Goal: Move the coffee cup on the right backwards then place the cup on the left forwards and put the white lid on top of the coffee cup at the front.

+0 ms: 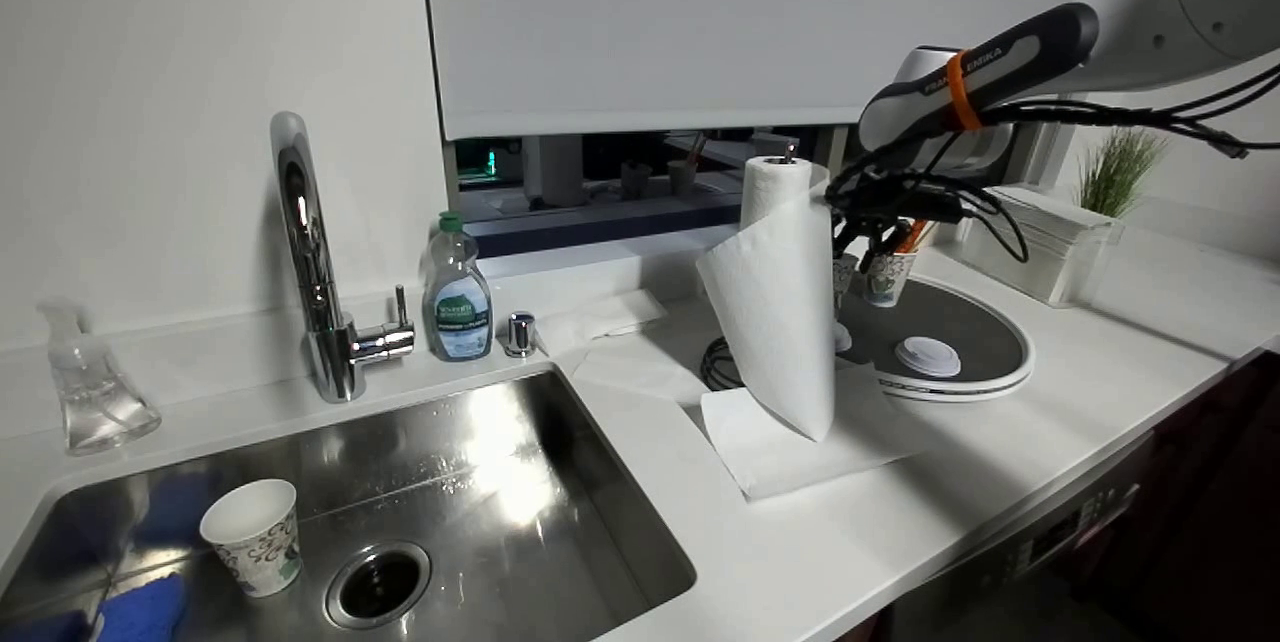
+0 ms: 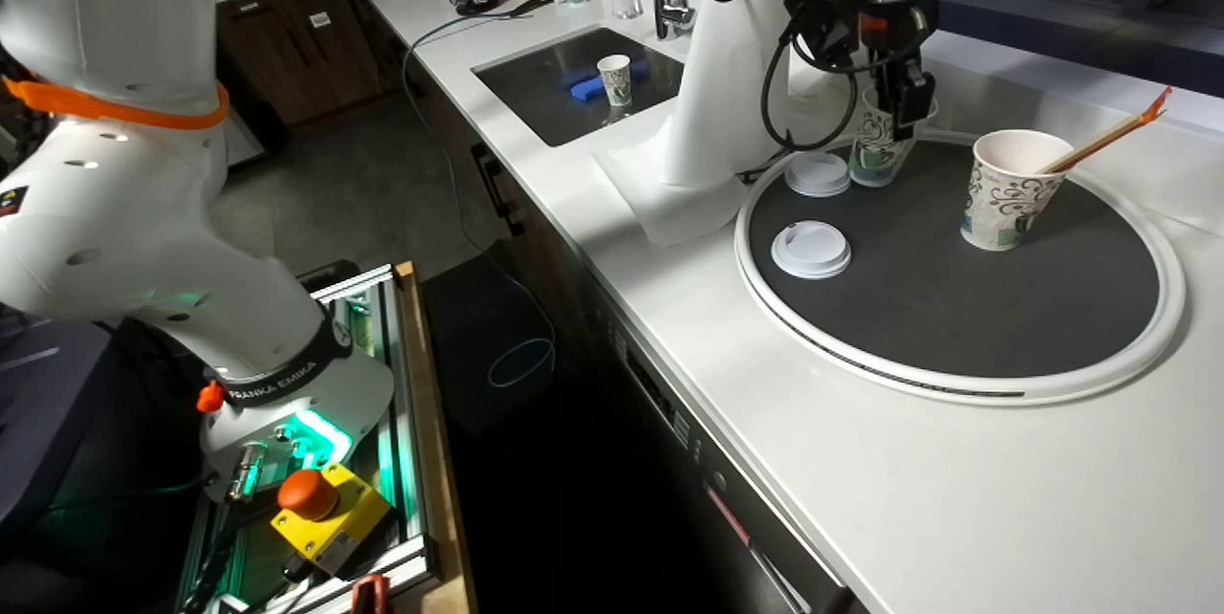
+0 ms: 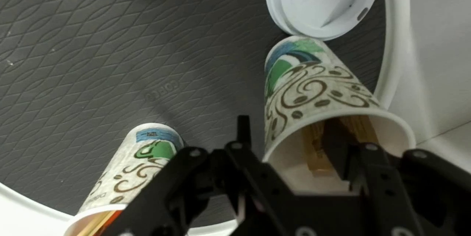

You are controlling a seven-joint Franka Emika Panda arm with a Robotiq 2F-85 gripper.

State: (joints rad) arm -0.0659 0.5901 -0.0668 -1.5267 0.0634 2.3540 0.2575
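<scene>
While gripper straddles cup rim, partly spread, nothing gripped, we shd center on wall b4 closing. Then we'd pinch gently, lift str8, clr of adj. lid.

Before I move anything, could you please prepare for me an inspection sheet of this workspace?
Surface: white counter, bearing a round dark plate with white rim.
Job's things: cup with sticks and other cup both stand on the plate; one white lid and another white lid lie there too.
Clutter: paper towel roll, loose sheets; third cup and blue item in the sink.
Fingers: apart, seeming to straddle the other cup's wall.
Cables: black cables hang loosely along the arm.
Surroundings: tap and dish soap bottle beside the sink; stop button near the arm's base.
</scene>
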